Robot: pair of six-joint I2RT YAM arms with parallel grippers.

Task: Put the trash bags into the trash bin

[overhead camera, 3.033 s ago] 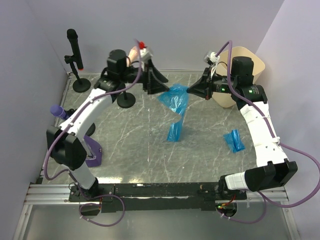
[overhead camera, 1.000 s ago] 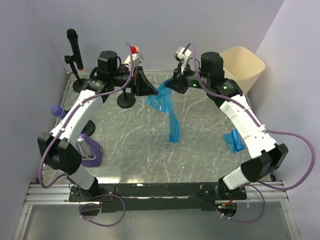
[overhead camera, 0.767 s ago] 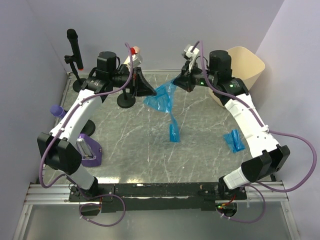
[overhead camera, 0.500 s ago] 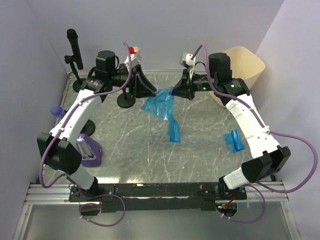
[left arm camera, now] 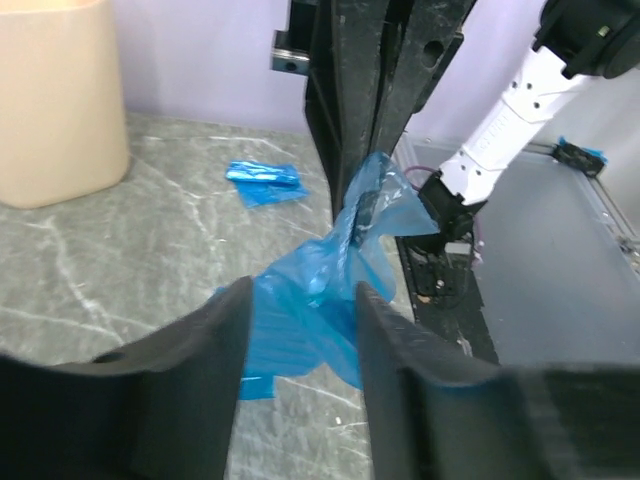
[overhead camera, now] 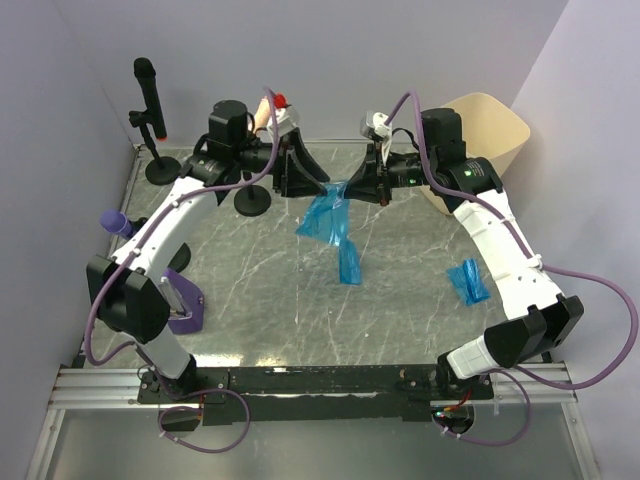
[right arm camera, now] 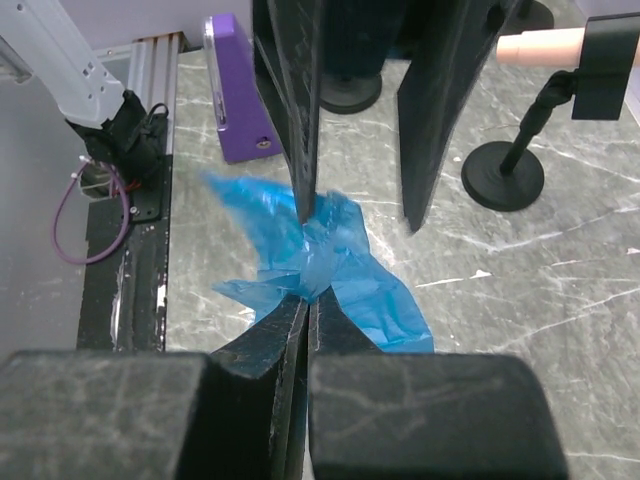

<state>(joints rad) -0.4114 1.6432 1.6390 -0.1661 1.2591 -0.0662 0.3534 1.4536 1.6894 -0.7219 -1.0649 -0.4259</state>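
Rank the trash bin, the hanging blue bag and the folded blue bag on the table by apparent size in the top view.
1. trash bin, largest, though the right arm hides part of it.
2. hanging blue bag.
3. folded blue bag, clearly smallest.

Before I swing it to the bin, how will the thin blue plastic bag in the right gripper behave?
Probably floppy: the thin blue plastic bag hangs crumpled from the shut right gripper, its tail drooping toward the table. Likely very light, so it may swing or drag. The film looks glossy, so a small pinch could slip.
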